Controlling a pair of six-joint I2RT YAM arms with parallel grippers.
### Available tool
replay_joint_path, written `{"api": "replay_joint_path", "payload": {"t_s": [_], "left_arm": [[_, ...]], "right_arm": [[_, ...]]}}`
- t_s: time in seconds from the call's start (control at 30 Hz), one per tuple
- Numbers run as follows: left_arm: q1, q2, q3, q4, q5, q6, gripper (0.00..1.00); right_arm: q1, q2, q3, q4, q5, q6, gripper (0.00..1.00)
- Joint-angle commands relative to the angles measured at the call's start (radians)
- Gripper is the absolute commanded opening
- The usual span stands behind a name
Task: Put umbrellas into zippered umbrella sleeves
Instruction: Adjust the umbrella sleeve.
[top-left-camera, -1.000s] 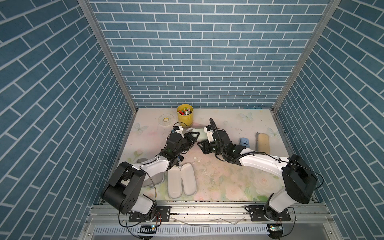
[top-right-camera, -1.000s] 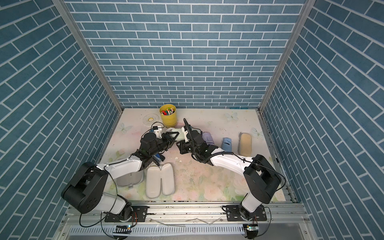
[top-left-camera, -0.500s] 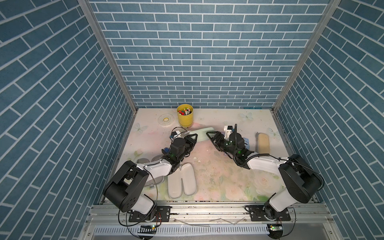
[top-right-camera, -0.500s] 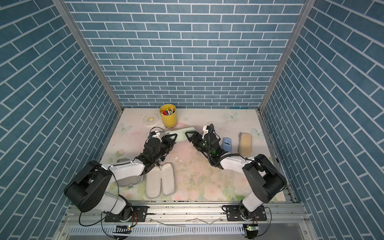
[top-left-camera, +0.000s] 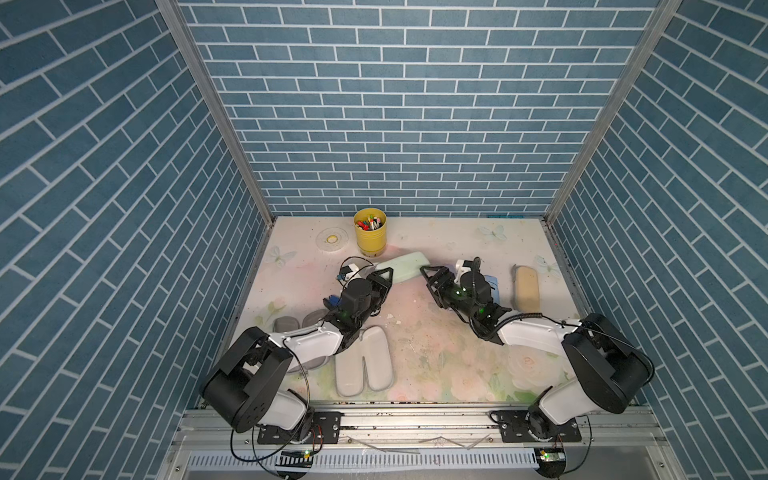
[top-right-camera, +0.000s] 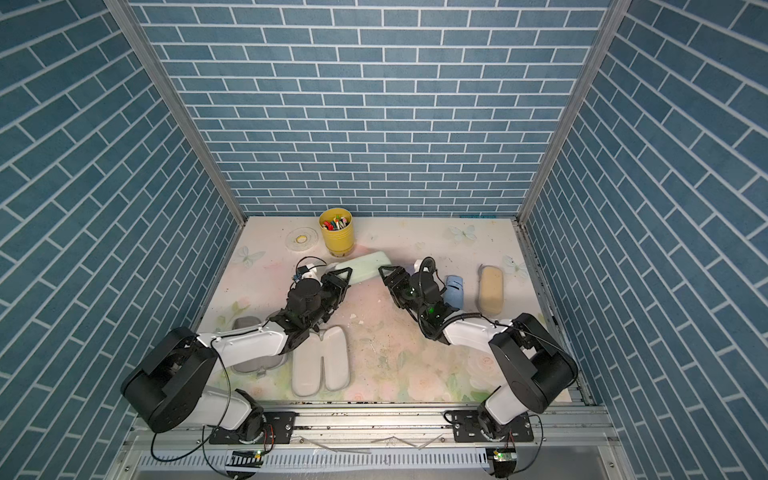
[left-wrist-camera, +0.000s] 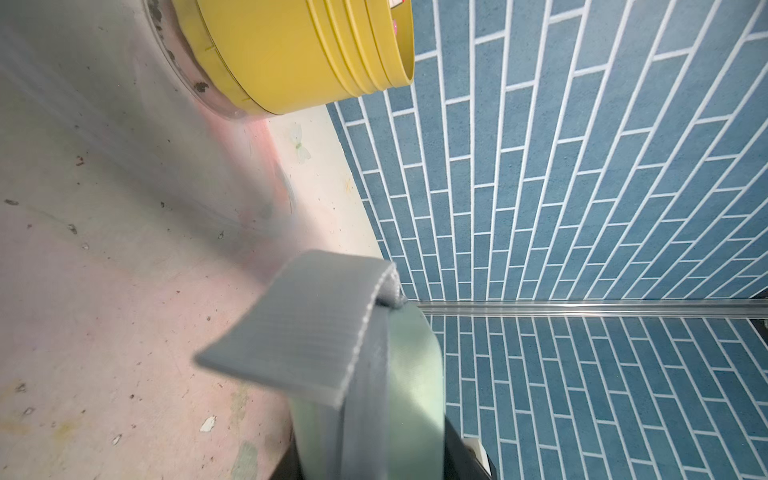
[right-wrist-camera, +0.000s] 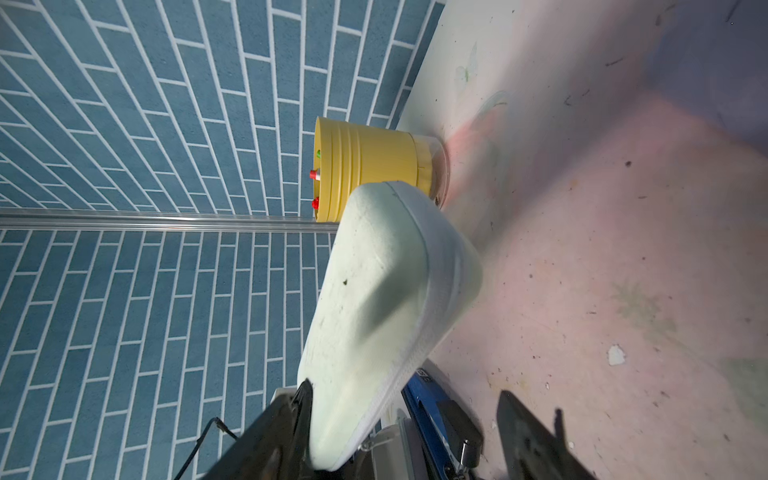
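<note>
Left gripper (top-left-camera: 383, 277) is pinching one end of the mint sleeve (top-left-camera: 405, 266), and the sleeve sits just in front of the yellow cup (top-left-camera: 370, 237). Right gripper (top-left-camera: 432, 276) has its jaws spread wide, right beside the sleeve's other end.

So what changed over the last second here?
The right gripper opened, let go of the mint sleeve and drew back toward its own side. The left gripper kept its grip on the sleeve's other end. The cream sleeve, open sleeve and yellow cup stayed put.
</note>
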Motion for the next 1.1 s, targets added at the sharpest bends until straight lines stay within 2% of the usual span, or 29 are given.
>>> {"api": "replay_joint_path", "payload": {"t_s": [0.0,0.13,0.27,0.33,0.4,0.43,0.47,0.53,0.63,0.7,0.73,0.83,0.93,1.07], "left_arm": [[-0.025,0.005,0.047,0.102,0.016,-0.014,0.09],[-0.063,0.000,0.059,0.087,0.030,-0.023,0.11],[-0.071,-0.026,0.040,0.062,0.058,-0.027,0.19],[-0.063,-0.057,0.018,0.023,0.078,-0.012,0.33],[-0.031,-0.078,0.007,-0.015,0.153,0.032,0.50],[0.002,-0.087,0.007,-0.048,0.215,0.059,0.59],[0.044,-0.093,0.009,-0.073,0.299,0.097,0.66],[0.152,-0.104,0.034,-0.172,0.496,0.193,0.73],[0.263,-0.109,0.147,-0.441,0.726,0.436,0.74],[0.274,-0.105,0.230,-0.577,0.823,0.574,0.75],[0.269,-0.100,0.276,-0.636,0.863,0.632,0.76],[0.258,-0.082,0.336,-0.662,0.969,0.689,0.77],[0.244,-0.063,0.366,-0.725,1.003,0.761,0.77],[0.193,-0.032,0.369,-0.712,1.037,0.776,0.77]], "right_arm": [[0.004,0.039,0.018,0.057,0.042,0.035,0.77],[-0.002,0.140,0.084,0.178,0.020,0.024,0.74],[-0.006,0.165,0.110,0.238,0.017,-0.016,0.54],[-0.012,0.146,0.112,0.213,0.001,-0.057,0.37],[-0.028,0.117,0.106,0.170,-0.018,-0.101,0.28],[-0.044,0.103,0.101,0.145,-0.074,-0.126,0.25],[-0.063,0.088,0.095,0.124,-0.115,-0.151,0.24],[-0.114,0.061,0.099,0.047,-0.253,-0.221,0.22],[-0.170,0.011,0.149,-0.157,-0.456,-0.379,0.22],[-0.189,-0.010,0.213,-0.341,-0.563,-0.502,0.22],[-0.196,-0.016,0.250,-0.432,-0.609,-0.570,0.23],[-0.213,-0.015,0.320,-0.592,-0.707,-0.669,0.24],[-0.224,-0.003,0.351,-0.610,-0.786,-0.673,0.25],[-0.225,0.017,0.385,-0.592,-0.851,-0.659,0.26]]}}
